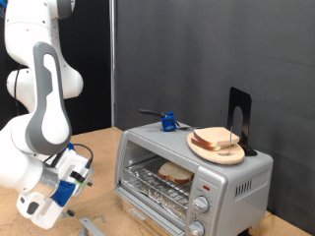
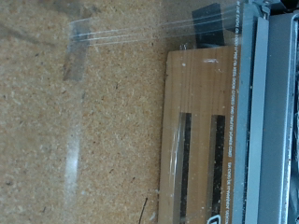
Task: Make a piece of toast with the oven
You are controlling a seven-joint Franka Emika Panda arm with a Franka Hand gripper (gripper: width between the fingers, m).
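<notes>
While the big white arm (image 1: 39, 98) is hanging at the exterior view's left, the silver oven (image 1: 192, 177) is sitting on the brown surface (image 1: 98, 147) with its glass door dropped open. One piece of toast (image 1: 175, 174) is already lying on the wire rack inside, so I think that step is done. More bread is resting on the round wooden plate (image 1: 217, 147) on top of the oven. The door is waiting to be shut, and I cannot tell if the knobs (image 1: 201, 205) are turned. The claw (image 1: 44, 205) is hovering low, well apart from the oven, gripping nothing; it is spread wide open. No writing is showing clearly enough to read.
</notes>
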